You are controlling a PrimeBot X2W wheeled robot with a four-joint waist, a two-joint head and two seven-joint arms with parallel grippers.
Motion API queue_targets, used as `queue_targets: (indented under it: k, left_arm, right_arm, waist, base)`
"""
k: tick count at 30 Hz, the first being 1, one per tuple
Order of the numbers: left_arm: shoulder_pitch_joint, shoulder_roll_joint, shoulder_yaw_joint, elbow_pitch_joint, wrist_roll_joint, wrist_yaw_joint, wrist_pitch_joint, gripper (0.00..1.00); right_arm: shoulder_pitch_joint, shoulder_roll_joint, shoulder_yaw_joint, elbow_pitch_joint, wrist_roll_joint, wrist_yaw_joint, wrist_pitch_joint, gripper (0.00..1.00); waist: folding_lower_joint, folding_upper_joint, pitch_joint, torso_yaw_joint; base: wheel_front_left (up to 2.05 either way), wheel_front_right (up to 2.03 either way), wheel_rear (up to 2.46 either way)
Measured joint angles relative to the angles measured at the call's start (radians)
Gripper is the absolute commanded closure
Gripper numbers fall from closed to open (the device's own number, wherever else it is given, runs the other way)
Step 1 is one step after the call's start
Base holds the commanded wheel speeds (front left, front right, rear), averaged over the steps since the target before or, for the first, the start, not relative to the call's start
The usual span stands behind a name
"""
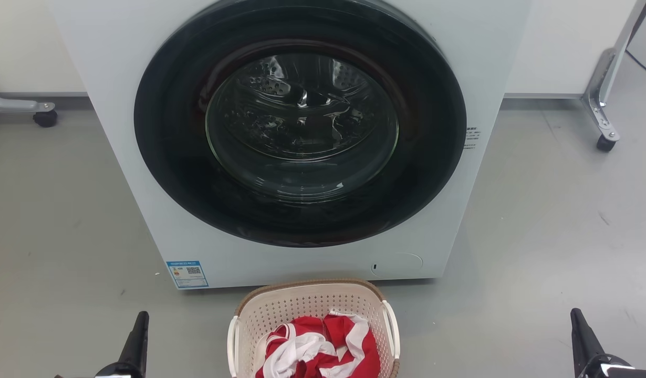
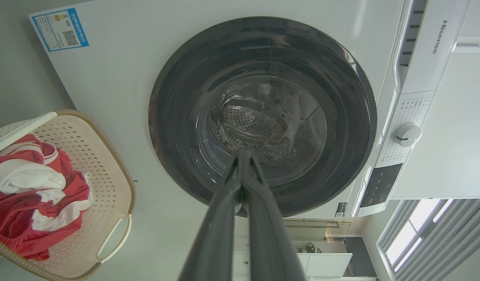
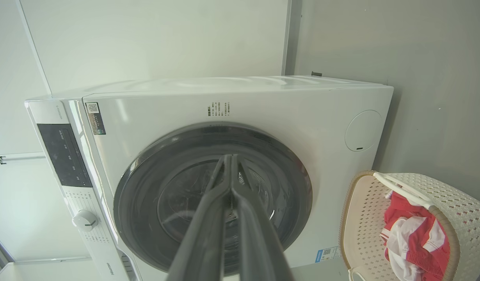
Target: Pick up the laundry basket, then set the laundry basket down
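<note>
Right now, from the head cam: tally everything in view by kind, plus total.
washing machine: 1
laundry basket: 1
red-and-white laundry heap in the basket: 1 (separate pieces cannot be told apart)
left claw and right claw: 2
castered stand legs, one far left, one far right: 2
Total: 7

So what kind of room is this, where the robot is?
Most likely a laundry room: a front-loading washing machine stands on the grey floor, and a laundry basket holding red-and-white clothes sits in front of it.
</note>
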Motion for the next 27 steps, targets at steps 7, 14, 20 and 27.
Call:
queue_targets:
  k: [7,14,20,27]
  left_arm:
    - [0.0,0.0,0.0,0.0,0.0,0.0,0.0,1.0]
    - [0.0,0.0,0.0,0.0,-0.001,0.0,0.0,1.0]
    - [0.0,0.0,0.0,0.0,-0.001,0.0,0.0,1.0]
    - [0.0,0.0,0.0,0.0,-0.001,0.0,0.0,1.0]
  right_arm:
    - [0.0,0.0,0.0,0.0,0.0,0.0,0.0,1.0]
    - [0.0,0.0,0.0,0.0,0.0,0.0,0.0,1.0]
    - [0.0,0.0,0.0,0.0,0.0,0.0,0.0,1.0]
    - [0.0,0.0,0.0,0.0,0.001,0.0,0.0,1.0]
  waist:
    - [0.0,0.0,0.0,0.0]
    - [0.0,0.0,0.0,0.0]
    - [0.0,0.0,0.0,0.0]
    - [0.0001,0.0,0.0,0.0]
  base:
    - [0.0,0.0,0.0]
    - [0.0,0.0,0.0]
    - [0.0,0.0,0.0]
    - [0.0,0.0,0.0]
